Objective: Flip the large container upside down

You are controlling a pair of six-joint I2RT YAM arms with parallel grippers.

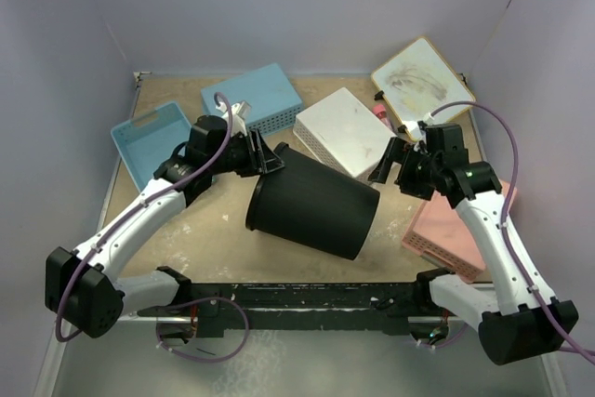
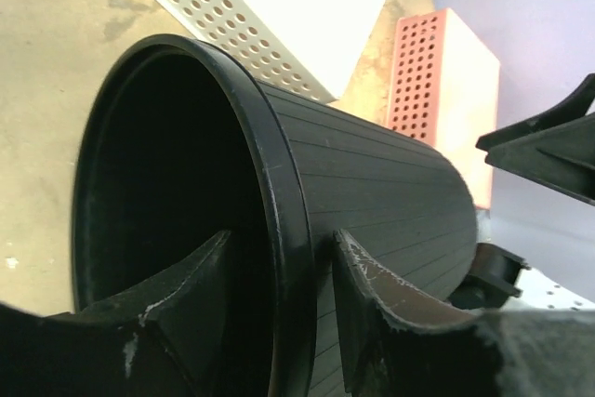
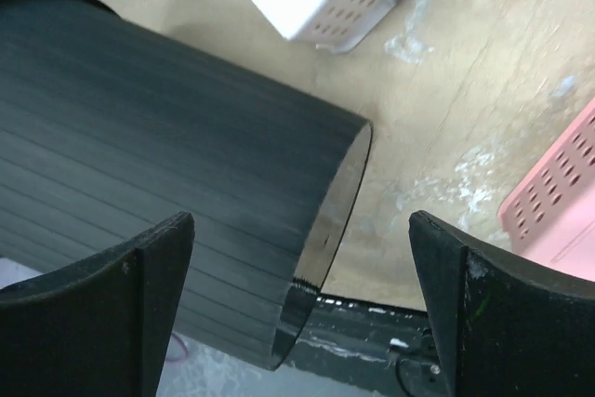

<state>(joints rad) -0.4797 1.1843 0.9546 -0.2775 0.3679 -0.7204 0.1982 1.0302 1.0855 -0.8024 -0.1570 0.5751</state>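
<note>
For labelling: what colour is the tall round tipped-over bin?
Black ribbed plastic bin; clearest in the top external view.

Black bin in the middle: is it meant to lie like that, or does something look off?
The black bin is tipped onto its side, neither upright nor upside down. Its mouth faces the left gripper, whose fingers straddle the rim, one inside, one outside. Nothing looks spilled or broken.

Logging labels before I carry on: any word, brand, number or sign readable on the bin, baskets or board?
No readable text in any view.
Black bin: plain ribbed wall, no label.
Board: smudged grey marks only, no letters.
White basket and pink basket: holes only, no print.
</note>
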